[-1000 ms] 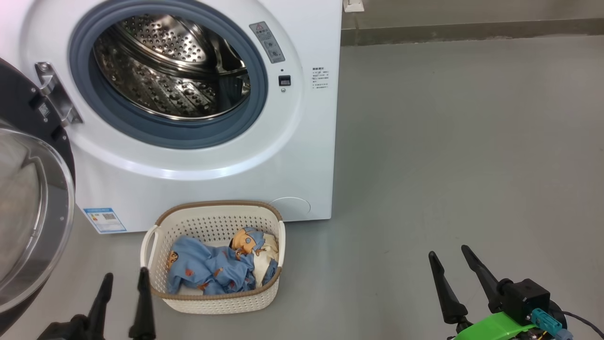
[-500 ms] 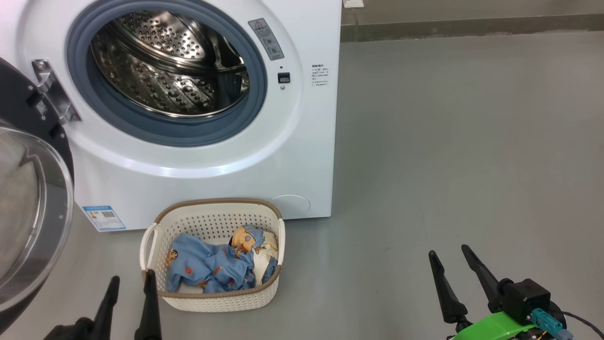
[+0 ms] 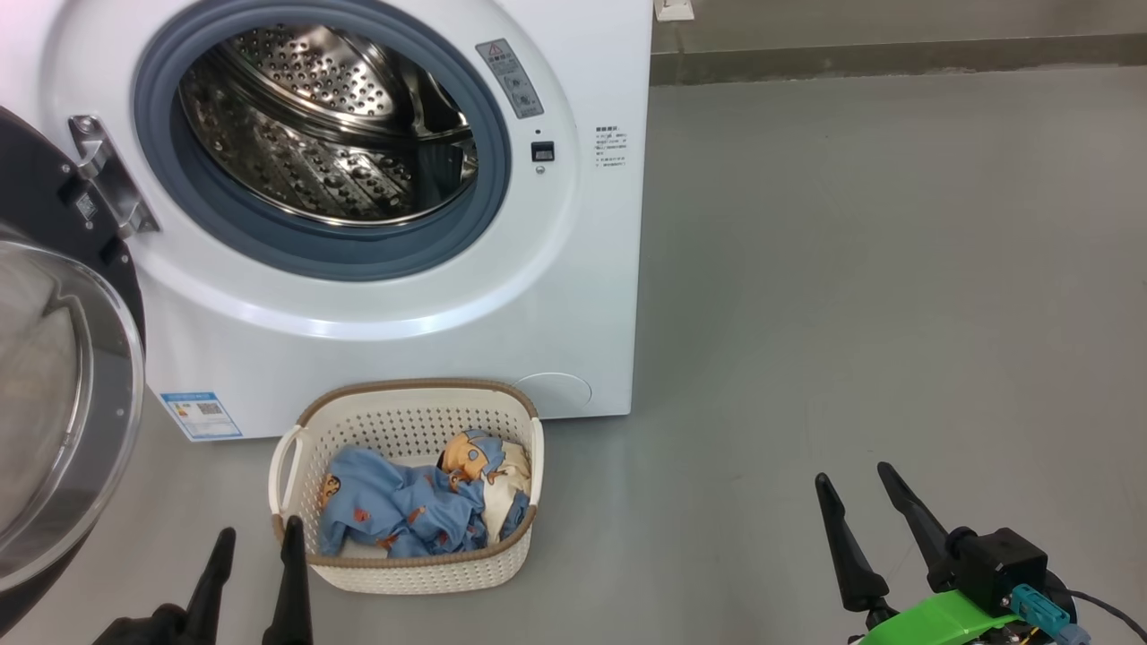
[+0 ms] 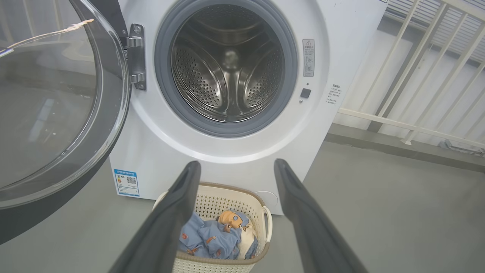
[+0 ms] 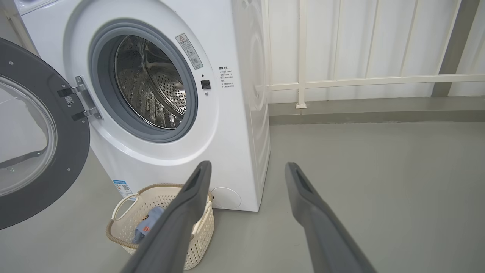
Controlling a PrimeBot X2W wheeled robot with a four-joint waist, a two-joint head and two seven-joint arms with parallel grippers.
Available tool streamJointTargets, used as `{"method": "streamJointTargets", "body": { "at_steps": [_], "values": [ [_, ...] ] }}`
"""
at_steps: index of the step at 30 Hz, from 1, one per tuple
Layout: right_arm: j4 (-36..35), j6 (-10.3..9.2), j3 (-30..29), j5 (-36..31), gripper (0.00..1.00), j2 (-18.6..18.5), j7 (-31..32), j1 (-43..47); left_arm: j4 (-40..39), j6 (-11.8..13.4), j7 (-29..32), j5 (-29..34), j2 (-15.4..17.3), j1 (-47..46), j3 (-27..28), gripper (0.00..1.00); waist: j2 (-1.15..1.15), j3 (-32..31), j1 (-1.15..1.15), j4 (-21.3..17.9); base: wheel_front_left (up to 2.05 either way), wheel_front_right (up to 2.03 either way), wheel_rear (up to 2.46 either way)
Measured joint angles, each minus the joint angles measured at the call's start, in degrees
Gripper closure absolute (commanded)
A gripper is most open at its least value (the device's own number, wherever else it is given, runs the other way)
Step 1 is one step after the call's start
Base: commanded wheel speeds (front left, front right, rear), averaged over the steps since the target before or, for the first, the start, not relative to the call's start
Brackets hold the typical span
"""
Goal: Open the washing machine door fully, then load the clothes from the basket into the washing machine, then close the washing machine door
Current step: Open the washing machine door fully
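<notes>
Grey floor (image 3: 851, 269) bears basket (image 3: 421, 573) of clothes (image 3: 394, 511).

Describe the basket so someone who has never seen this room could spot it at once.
Find the big white washing machine. On the grey floor right in front of it sits the basket: small, cream, perforated, with a brown rim and white handles. It alone holds blue printed clothes.

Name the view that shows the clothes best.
Head view: it looks down into the basket, so the clothes lie exposed. Left wrist view: a finger covers their left edge. Right wrist view: a finger hides most.
</notes>
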Motion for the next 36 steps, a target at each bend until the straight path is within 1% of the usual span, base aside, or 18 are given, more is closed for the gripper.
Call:
{"method": "streamJointTargets", "body": {
  "at_steps": [36],
  "values": [
    [0.0, 0.00, -0.1, 0.0, 0.00, 0.1, 0.0, 0.0, 1.7, 0.0, 0.0, 0.2, -0.1, 0.0, 0.2, 0.00, 0.00, 0.5, 0.00, 1.0, 0.00, 0.00, 0.00]
  ]
}}
